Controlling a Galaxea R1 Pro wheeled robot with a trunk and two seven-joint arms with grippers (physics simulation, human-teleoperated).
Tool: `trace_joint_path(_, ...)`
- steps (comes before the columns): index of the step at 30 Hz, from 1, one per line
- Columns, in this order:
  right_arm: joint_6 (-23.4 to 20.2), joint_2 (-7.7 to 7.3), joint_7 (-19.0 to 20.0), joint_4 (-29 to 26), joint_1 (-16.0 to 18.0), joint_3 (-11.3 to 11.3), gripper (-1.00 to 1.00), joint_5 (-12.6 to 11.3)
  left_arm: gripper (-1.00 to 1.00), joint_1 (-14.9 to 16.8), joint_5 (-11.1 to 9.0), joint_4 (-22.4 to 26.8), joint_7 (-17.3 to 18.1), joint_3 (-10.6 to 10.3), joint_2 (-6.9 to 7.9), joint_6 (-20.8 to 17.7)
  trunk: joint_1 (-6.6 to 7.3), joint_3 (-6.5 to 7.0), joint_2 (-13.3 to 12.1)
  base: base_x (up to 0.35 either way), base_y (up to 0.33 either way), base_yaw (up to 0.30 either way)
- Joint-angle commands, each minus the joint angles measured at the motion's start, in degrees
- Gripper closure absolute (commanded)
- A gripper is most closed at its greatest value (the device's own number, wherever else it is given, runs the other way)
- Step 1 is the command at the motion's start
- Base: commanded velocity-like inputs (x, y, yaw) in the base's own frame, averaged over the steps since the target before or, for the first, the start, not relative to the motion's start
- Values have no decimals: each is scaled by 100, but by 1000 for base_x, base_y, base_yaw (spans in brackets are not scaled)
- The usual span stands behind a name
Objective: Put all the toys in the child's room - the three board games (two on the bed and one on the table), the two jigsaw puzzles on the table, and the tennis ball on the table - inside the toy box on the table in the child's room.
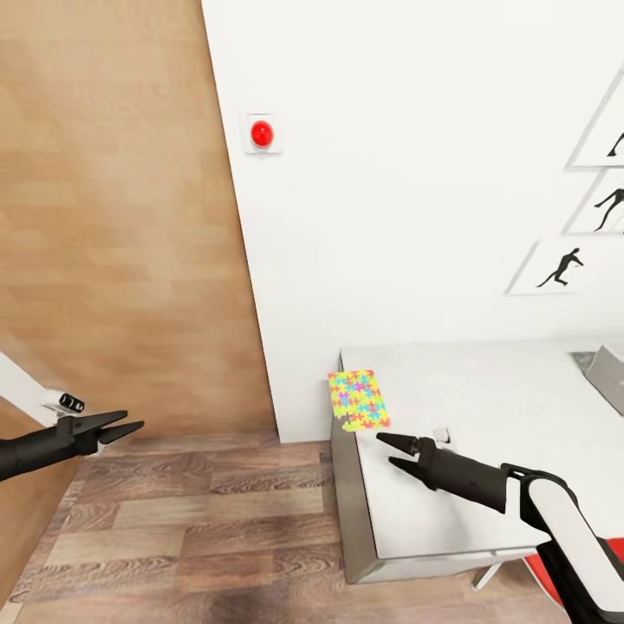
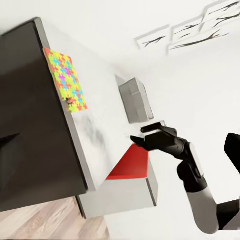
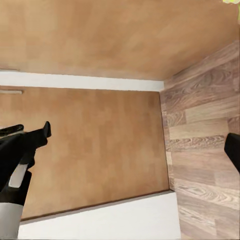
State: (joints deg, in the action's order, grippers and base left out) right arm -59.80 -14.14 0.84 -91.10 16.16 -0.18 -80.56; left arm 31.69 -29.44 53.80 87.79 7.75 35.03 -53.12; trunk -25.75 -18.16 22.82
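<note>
One jigsaw puzzle [image 1: 357,399], a bright sheet of yellow, pink, blue and green pieces, lies flat on the far left corner of the white table [image 1: 503,407]. The left wrist view also catches the puzzle [image 2: 66,80] at the table's edge. The grey toy box [image 1: 609,374] pokes in at the table's far right, and the toy box [image 2: 135,100] stands behind my right arm in the left wrist view. My right gripper [image 1: 387,449] hovers open and empty over the table, just short of the puzzle. My left gripper [image 1: 132,422] is open and empty, out over the floor left of the table.
A white wall with a red button [image 1: 261,133] and black silhouette pictures [image 1: 563,264] stands behind the table. A wood-panelled wall [image 1: 113,217] rises on the left. Wood-plank floor [image 1: 199,529] lies between my arms. A red chair seat [image 2: 131,162] sits under the table.
</note>
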Motion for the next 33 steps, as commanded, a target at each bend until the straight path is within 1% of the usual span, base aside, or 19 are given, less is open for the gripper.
trace_joint_path(1, -20, -3, 60, -2, 2, -3, -100, 14, -100, 4, 5, 17, -37, -3, -12, -67, -3, 0, 10, 0, 0, 0)
trace_joint_path(4, -20, -39, 262, -3, -5, -16, -100, 14, -100, 4, 28, 151, -337, -3, -131, -110, -3, 27, 10, 0, 0, 0)
trace_joint_path(5, -20, -42, 294, -4, -6, -9, -100, 14, -100, 7, 34, 199, -449, -6, -202, -120, -3, 36, 10, 0, 0, 0)
trace_joint_path(6, -20, -39, 305, -4, -7, -5, -100, 14, -100, 10, 36, 222, -519, -7, -244, -123, -3, 45, 10, 0, 0, 0)
trace_joint_path(7, -20, -27, 320, -4, -7, 3, -100, 14, -100, 19, 39, 270, -690, -8, -333, -131, -3, 52, 10, 0, 0, 0)
trace_joint_path(8, -20, -18, 325, -4, -7, 6, -100, 14, -100, 25, 40, 295, -789, -7, -381, -136, -3, 59, 10, 0, 0, 0)
trace_joint_path(9, -20, -6, 333, -4, -8, 14, -100, 14, -100, 36, 41, 331, -1011, -5, -476, -142, -3, 66, 10, 0, 0, 0)
trace_joint_path(10, -20, -1, 336, -4, -8, 16, -100, 14, -100, 40, 40, 342, -1130, -4, -524, -143, -3, 73, 10, 0, 0, 0)
trace_joint_path(11, -20, 5, 340, -4, -8, 18, -100, 15, -100, 46, 35, 336, -1375, -3, -610, -144, -3, 79, 10, 0, 0, 0)
trace_joint_path(12, -20, 8, 341, -4, -8, 18, -100, 17, -100, 48, 31, 328, -1499, -3, -647, -148, -3, 86, 10, 0, 0, 0)
trace_joint_path(13, -20, 5, 343, -4, -8, 18, -100, 19, -100, 51, 25, 322, -1722, 1, -706, -158, -3, 92, 10, 0, 0, 0)
trace_joint_path(15, -20, 8, 345, -4, -8, 18, -100, 21, -100, 54, 20, 336, -1959, 0, -758, -188, -3, 106, 10, 0, 0, 0)
trace_joint_path(18, -20, 18, 342, -5, -8, 20, -100, 24, -100, 56, 34, 339, -2167, -1, -802, -270, -3, 128, 10, 0, 0, 0)
trace_joint_path(20, -20, 22, 340, -6, -8, 19, -100, 27, -100, 56, 36, 338, -2224, -1, -818, -292, -3, 141, 10, 0, 0, 0)
trace_joint_path(29, -20, 32, 327, -8, -8, 18, -100, 38, -100, 56, 50, 341, -2323, -10, -927, -300, -3, 186, 10, 0, 0, 0)
trace_joint_path(31, -20, 29, 328, -8, -8, 14, -100, 39, -100, 56, 61, 341, -2431, -12, -952, -298, -3, 195, 10, 0, 0, 0)
trace_joint_path(33, -20, 30, 329, -11, -8, 15, -100, 40, -100, 56, 80, 341, -2718, -20, -1069, -296, -3, 205, 10, 0, 0, 0)
